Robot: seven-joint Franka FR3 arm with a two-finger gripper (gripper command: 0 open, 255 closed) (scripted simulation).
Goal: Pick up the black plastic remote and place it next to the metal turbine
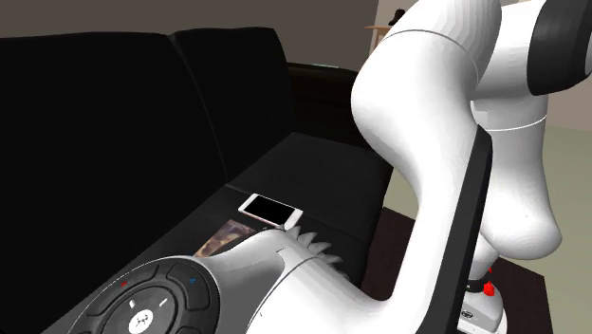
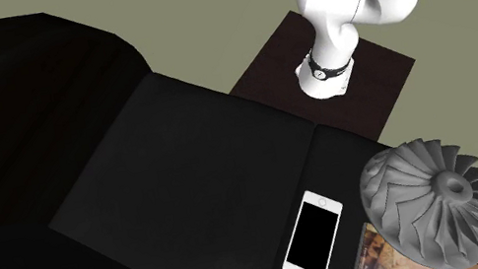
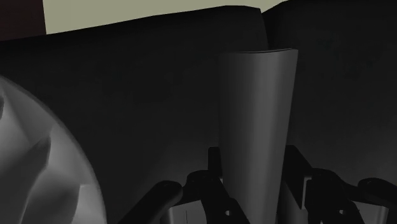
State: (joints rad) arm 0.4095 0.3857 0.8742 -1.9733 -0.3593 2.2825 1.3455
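The picking up looks done to me. In the wrist view the gripper (image 3: 254,173) has its two black fingers closed on the sides of the black remote (image 3: 257,108). The remote stands out long and straight away from the hand, over the dark sofa (image 3: 140,83). The grey turbine (image 3: 38,165) with its curved blades is just beside the remote there, so I judge that the carrying is also nearly finished. What is left, I think, is to set the remote down on the cushion next to the turbine, to open the fingers and to take the hand away. Whether the remote touches the seat or hangs above it, I cannot tell.

In the shoulder view the arm's wrist is at the lower left, very near to the camera, with its round ring of buttons facing up. Some blades of the turbine show just behind it. Farther on the seat lies a white phone (image 1: 270,210) with a black screen, beside a thin booklet (image 1: 223,237).

The arm (image 1: 427,123) is big at the right of the shoulder view. It bends over, and a smooth white part, which I take for its forearm, runs low toward the wrist. In the second exterior view the arm rises from its base on the dark stand (image 2: 387,74) and leaves the picture at the upper right, high above the seat where the turbine and the phone lie.
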